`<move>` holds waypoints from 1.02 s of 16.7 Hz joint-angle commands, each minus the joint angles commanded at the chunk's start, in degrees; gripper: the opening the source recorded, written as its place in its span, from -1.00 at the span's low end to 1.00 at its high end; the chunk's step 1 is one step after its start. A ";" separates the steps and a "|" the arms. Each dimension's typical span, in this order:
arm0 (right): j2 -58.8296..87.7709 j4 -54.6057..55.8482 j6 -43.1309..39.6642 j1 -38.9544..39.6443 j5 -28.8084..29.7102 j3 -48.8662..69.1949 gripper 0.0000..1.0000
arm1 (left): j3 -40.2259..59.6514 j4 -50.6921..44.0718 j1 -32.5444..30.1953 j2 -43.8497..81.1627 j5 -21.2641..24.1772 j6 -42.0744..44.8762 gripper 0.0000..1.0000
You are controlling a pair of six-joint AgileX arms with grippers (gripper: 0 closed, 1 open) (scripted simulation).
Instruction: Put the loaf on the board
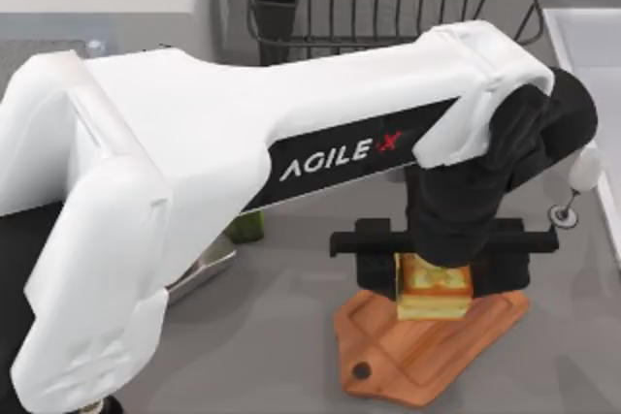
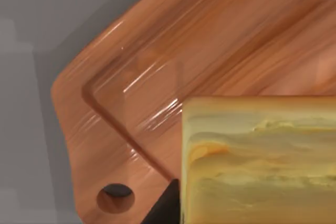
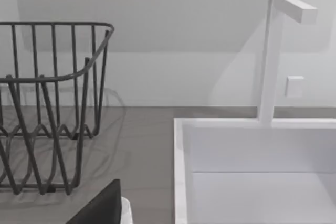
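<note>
A: Where is the loaf (image 1: pixel 433 293)?
B: Over the cutting board (image 1: pixel 427 351), pinched between the jaws of the left gripper (image 1: pixel 434 288); I cannot tell whether it touches the wood.
A: And the right arm?
B: Parked facing the wire rack (image 3: pixel 47 108) and white sink (image 3: pixel 252 166).

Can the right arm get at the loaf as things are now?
Probably not easily: the left gripper is shut on the loaf above the board, and the left arm blocks access from overhead. The right arm is parked by the sink.
</note>
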 joint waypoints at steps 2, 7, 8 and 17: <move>0.00 0.00 0.00 0.00 0.00 0.00 1.00 | -0.25 0.03 0.11 -0.14 -0.05 0.16 -1.00; 0.00 0.00 0.00 0.00 0.00 0.00 1.00 | -2.88 3.42 0.31 0.56 0.20 0.09 -1.00; 0.00 0.00 0.00 0.00 0.00 0.00 1.00 | -3.38 4.06 0.36 0.75 0.21 0.03 -1.00; 0.00 0.00 0.00 0.00 0.00 0.00 1.00 | -7.03 8.99 0.18 1.97 0.02 0.21 -1.00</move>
